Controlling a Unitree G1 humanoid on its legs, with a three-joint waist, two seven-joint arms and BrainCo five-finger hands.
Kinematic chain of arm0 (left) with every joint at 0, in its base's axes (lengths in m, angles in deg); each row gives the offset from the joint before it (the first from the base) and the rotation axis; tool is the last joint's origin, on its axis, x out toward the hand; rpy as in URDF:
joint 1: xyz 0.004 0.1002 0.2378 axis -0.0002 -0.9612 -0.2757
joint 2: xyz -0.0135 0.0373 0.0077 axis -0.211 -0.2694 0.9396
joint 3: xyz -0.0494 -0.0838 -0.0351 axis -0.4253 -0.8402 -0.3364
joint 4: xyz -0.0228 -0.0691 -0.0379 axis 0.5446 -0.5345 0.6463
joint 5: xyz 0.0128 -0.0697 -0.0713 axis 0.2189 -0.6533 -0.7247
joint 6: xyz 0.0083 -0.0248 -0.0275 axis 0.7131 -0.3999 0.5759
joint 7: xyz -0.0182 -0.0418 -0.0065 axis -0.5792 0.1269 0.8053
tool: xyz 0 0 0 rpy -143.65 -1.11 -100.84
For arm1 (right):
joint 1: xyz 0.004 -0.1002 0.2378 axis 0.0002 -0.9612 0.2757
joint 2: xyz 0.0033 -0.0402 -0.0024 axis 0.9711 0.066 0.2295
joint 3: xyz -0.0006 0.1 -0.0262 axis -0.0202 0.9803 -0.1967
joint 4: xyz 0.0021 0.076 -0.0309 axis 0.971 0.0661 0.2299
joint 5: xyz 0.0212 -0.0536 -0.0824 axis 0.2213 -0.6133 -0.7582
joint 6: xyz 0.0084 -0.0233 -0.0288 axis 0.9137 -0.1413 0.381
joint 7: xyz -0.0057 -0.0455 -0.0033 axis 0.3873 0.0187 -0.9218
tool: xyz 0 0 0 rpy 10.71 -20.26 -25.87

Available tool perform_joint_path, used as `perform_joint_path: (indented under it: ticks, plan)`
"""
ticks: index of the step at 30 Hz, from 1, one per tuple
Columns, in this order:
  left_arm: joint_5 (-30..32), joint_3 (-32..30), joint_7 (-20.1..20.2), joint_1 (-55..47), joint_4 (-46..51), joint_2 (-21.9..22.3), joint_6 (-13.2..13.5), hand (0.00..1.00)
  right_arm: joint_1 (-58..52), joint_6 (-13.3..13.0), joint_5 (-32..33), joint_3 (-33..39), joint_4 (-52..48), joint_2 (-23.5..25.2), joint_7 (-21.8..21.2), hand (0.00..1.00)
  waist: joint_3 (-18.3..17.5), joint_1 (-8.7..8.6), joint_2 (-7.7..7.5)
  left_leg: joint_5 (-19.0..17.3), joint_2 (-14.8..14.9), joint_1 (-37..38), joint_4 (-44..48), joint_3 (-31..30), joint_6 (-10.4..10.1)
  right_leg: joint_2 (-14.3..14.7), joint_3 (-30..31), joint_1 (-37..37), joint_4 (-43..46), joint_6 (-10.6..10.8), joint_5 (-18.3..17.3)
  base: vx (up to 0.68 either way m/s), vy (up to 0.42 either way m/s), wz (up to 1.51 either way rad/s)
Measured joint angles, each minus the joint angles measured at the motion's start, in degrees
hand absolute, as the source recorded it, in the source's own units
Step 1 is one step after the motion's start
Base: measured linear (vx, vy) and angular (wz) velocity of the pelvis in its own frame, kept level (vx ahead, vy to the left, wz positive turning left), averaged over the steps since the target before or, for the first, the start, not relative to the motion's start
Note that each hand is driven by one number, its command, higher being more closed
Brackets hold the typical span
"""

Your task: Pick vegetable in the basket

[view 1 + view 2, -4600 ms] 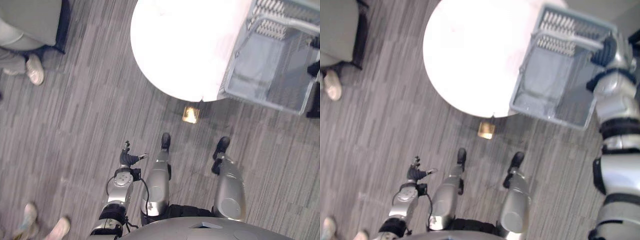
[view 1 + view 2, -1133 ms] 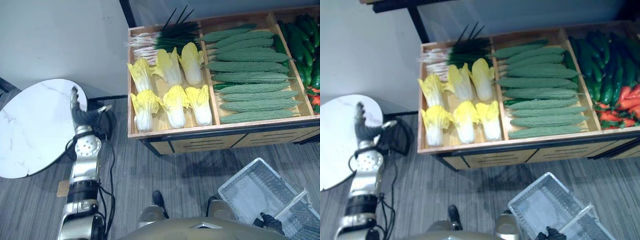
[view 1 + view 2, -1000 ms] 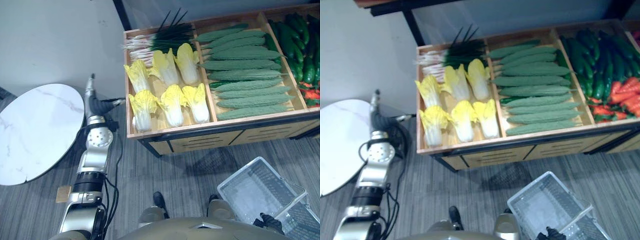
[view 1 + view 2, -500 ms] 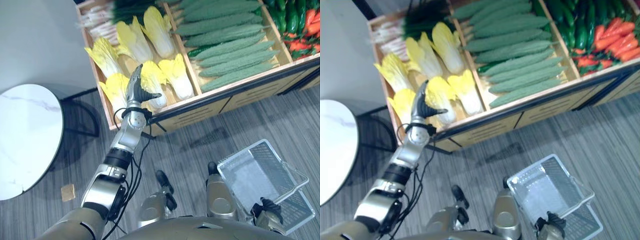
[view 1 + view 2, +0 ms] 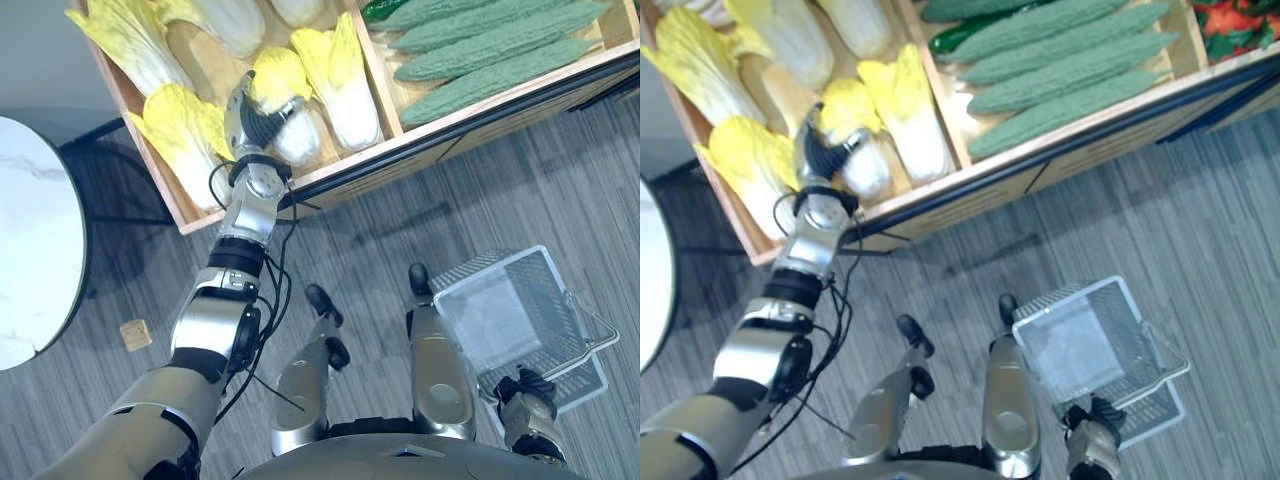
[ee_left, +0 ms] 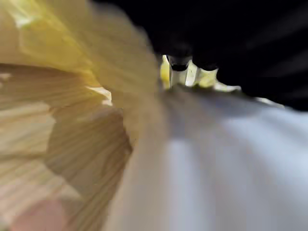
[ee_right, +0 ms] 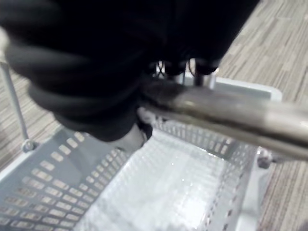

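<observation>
My left hand (image 5: 252, 122) lies on a napa cabbage (image 5: 281, 82) in the wooden crate (image 5: 330, 172), in the front row between two others. Its fingers (image 6: 180, 66) reach along the cabbage's left side, and the thumb crosses the stem in the right eye view. The cabbage rests in the crate. Low on my right, the grey plastic basket (image 5: 500, 318) hangs above the floor with nothing in it. My right hand (image 5: 528, 388) is shut round its metal handle (image 7: 231, 113).
More napa cabbages (image 5: 185, 130) fill the crate's left bay and bumpy green gourds (image 5: 480, 50) the bay to their right. Red peppers (image 5: 1240, 15) show at the far right. A round white table (image 5: 30, 260) stands at the left, with a small brown block (image 5: 133, 333) on the carpet.
The camera has tilted down and closer to the crate. My left hand has gone from open above the cabbages to the middle front cabbage and is closing on it. The basket still hangs from my right hand.
</observation>
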Motion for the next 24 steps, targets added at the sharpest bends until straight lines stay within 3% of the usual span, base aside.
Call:
perform_joint_path:
  ticks: [6,9,18,20,22,23,24]
  plan:
    - [-0.60,0.23,2.40,1.51,-1.87,0.52,-1.27,1.00,0.03,-0.02,0.52,-1.79,-1.25,-0.28,-0.14,1.00,0.48,0.72,-0.83,0.00,0.19,1.72,0.02,0.13,-0.01,-0.06,-0.59,2.42,-0.71,0.00,0.00,0.10,-0.026,0.03]
    - [-0.85,4.40,3.70,1.40,-0.92,0.72,-2.13,1.00,-0.11,0.15,0.49,-2.21,-1.16,-0.27,-0.46,1.00,0.37,0.75,-1.28,-0.15,0.43,5.17,0.02,-0.22,-0.21,-0.26,-2.12,6.84,-1.17,0.01,-0.01,0.07,-0.033,0.17]
    - [1.47,14.15,2.66,-4.23,18.28,0.33,-2.35,1.00,-5.64,0.16,0.45,-1.52,-2.35,1.11,-1.91,1.00,-5.11,0.34,-3.09,-2.50,-0.74,12.07,0.02,-2.20,-0.71,-1.77,-4.98,15.60,-2.41,0.61,-1.67,0.03,-0.009,0.09]
    - [2.50,15.23,0.88,-9.16,26.57,-1.29,-2.25,1.00,-6.17,0.27,0.49,-1.80,-2.83,0.94,-1.89,1.00,-6.80,0.64,-3.07,-3.64,-0.52,15.13,0.04,1.74,-0.59,-5.77,-15.30,16.27,-2.98,-3.38,-3.09,0.05,0.084,-0.97]
    - [2.37,15.23,-0.03,-17.89,36.79,-3.00,-1.30,1.00,-4.25,0.30,0.41,-2.17,-3.28,-1.98,-1.85,1.00,-8.15,1.25,-1.61,-6.15,2.29,17.41,3.25,9.31,-0.02,-13.65,-39.84,18.52,-0.84,-14.09,-3.41,0.12,0.110,-1.64]
    - [2.32,14.95,-0.05,-20.38,39.69,-3.60,-0.70,1.00,-3.75,0.22,0.11,-2.82,-3.38,-2.44,-2.03,1.00,-8.34,2.02,-1.78,-7.19,3.04,18.25,4.79,11.84,-0.31,-15.48,-45.07,18.62,0.95,-16.60,-1.64,0.15,0.028,-2.15]
    - [2.33,14.64,0.30,-25.78,44.82,-4.64,0.62,1.00,-2.93,0.25,-1.95,-4.53,-3.31,-2.89,-2.07,1.00,-9.10,3.77,-2.91,-9.04,3.95,20.18,7.42,16.86,-1.30,-18.10,-53.29,19.11,4.13,-19.05,3.88,0.19,-0.048,-2.46]
